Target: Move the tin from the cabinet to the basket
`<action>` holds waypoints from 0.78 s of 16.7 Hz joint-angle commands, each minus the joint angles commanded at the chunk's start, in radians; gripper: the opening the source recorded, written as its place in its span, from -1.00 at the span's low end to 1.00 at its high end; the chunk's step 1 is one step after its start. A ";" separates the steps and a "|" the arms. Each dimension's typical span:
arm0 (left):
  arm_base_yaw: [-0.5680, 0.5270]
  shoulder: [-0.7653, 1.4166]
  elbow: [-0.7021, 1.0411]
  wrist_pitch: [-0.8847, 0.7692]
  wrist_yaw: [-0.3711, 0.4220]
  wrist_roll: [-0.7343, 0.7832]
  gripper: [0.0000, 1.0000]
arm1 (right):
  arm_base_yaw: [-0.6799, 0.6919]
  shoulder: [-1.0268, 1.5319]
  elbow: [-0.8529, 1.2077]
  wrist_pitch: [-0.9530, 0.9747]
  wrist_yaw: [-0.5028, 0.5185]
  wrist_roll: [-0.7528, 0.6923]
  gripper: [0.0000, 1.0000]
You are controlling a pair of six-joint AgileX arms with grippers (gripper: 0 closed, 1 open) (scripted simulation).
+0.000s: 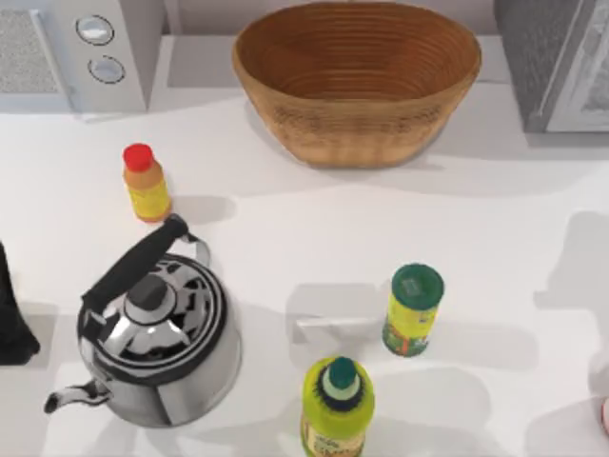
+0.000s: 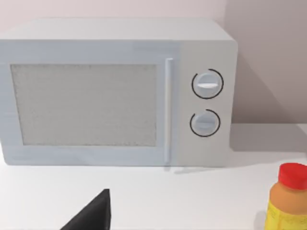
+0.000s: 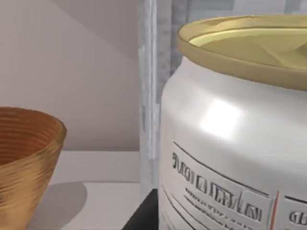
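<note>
Tin (image 3: 230,134) close up, partly cropped, cabinet (image 1: 557,62) cut off, claw states unclear.

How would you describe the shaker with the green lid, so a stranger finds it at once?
Start at the wicker basket at the table's far edge and come toward the near edge, slightly right. The shaker stands upright there, yellow-labelled. Its lid is flat and wide, unlike the green-capped bottle beside it.
</note>
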State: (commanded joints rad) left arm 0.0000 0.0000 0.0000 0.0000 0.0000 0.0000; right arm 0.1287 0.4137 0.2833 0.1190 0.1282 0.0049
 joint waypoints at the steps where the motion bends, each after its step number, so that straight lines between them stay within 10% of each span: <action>1: 0.000 0.000 0.000 0.000 0.000 0.000 1.00 | 0.024 0.079 0.055 0.023 0.025 0.001 -1.00; 13: 0.000 0.000 0.000 0.000 0.000 0.000 1.00 | 0.336 1.110 0.780 0.325 0.351 0.011 -1.00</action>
State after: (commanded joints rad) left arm 0.0000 0.0000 0.0000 0.0000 0.0000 0.0000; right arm 0.4644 1.5234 1.0636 0.4439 0.4789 0.0157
